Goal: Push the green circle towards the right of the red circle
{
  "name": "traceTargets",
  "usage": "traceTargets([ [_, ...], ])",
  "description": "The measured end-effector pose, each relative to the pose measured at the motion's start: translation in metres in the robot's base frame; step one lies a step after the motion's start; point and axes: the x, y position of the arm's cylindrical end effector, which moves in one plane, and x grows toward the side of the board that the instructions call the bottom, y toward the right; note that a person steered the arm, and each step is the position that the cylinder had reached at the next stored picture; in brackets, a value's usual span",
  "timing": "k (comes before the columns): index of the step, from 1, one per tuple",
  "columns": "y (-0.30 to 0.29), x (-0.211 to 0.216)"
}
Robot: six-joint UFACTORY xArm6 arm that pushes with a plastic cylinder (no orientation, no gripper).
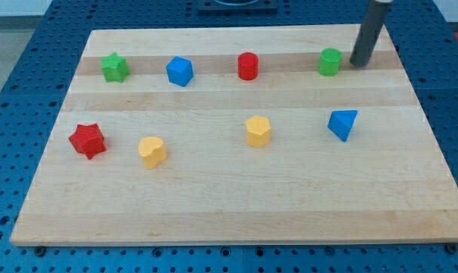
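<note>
Rod comes down from the view's top right; my tip (359,64) rests on the board (236,212) at the far right, just beside the green circle (330,62), on its right side. Narrow gap or contact betw. tip and block: cannot tell. No claw on this rig, so nothing to report as apart, together or clamped; the end is a plain dark rod.

Green circle: upright, far row, right end. Red circle (248,66): same far row, well to the left of the green one, approx. mid-board. Bare wood betw. the two.

Rest of far row, going left: blue block (180,71), angular, exact shape unclear; then green star (114,67) near the far left corner.

Near row, right to left: blue block (343,123), wedge-like w/ a pointed lower end, sits nearer the viewer than the green circle and slightly right of it; yellow block (258,130), roughly hexagonal, nearer than the red circle; second yellow block (152,151), rounded, shape unclear; red star (87,140) at the left edge.

All blocks apart from each other, none touching. Board is light wood, laid on a blue perforated surface (17,114).
</note>
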Motion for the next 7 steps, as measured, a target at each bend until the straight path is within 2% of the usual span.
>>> traceTargets([
  [2,-0.014,0.004],
  [3,-0.051,0.022],
  [5,-0.057,0.025],
  [7,-0.129,0.027],
])
